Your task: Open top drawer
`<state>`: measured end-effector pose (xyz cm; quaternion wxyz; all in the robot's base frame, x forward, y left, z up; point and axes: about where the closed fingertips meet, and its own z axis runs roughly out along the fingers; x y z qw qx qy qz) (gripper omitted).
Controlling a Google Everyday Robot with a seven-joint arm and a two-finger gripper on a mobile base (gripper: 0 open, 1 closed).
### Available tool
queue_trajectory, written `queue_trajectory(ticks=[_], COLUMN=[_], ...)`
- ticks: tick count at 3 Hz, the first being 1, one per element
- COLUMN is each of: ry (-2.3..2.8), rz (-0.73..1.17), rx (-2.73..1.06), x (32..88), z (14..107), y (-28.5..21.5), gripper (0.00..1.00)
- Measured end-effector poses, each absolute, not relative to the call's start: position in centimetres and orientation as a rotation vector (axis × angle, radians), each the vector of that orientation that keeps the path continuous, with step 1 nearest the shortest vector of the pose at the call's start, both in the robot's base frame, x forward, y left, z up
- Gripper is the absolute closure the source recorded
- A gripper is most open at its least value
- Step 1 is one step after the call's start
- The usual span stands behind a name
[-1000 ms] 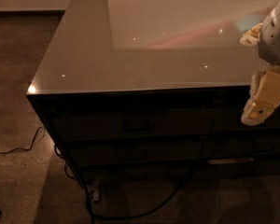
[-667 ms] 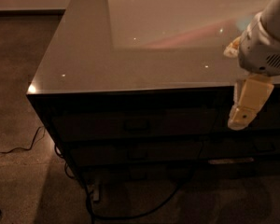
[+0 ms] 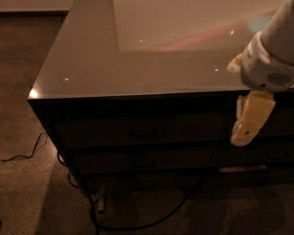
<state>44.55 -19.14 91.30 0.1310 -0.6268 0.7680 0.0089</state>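
The top drawer (image 3: 137, 130) is the uppermost dark glossy front on the left of the cabinet, just below the countertop. It sits flush with the cabinet, and its slim loop handle (image 3: 143, 130) is at its centre. My gripper (image 3: 244, 133) hangs from the white arm at the right, in front of the cabinet face at the height of the top drawer. It is well to the right of the handle and does not touch it.
The glossy countertop (image 3: 88, 58) overhangs the drawers. A shallower drawer (image 3: 142, 160) lies below the top one, and narrower drawers (image 3: 284, 153) are on the right. A black cable (image 3: 19, 155) and a power strip (image 3: 101, 200) lie on the floor.
My gripper and arm have moved left along the cabinet front and slightly down, closer to the top drawer's handle. The drawer has not moved.
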Motion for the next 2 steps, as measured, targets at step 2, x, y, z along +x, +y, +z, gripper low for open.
queue_trajectory(ticks=[2], ry=[2.186], rz=[0.324], rx=[-1.882], x=[43.0], z=[80.4], y=[-14.7], gripper=[0.0])
